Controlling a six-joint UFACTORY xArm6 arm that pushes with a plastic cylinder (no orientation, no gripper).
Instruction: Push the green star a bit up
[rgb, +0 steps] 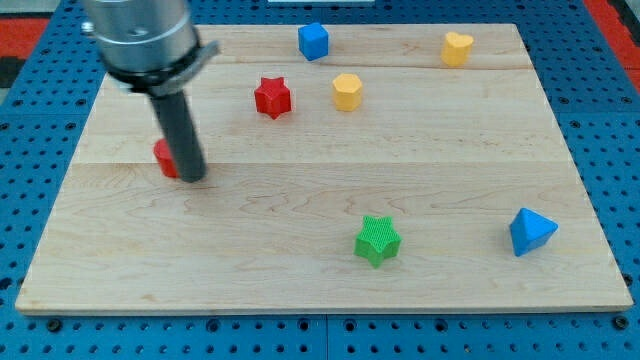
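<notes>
The green star (377, 240) lies on the wooden board (320, 290) toward the view's bottom, right of centre. My tip (193, 180) rests on the board at the view's left, far to the upper left of the green star. It stands right against a red block (164, 158), which the rod partly hides, so its shape is unclear.
A red star (272, 97) and a yellow hexagon-like block (347, 91) sit at upper centre. A blue cube (313, 41) is at the top centre, a yellow heart (457, 48) at the top right. A blue triangular block (529, 232) lies right of the green star.
</notes>
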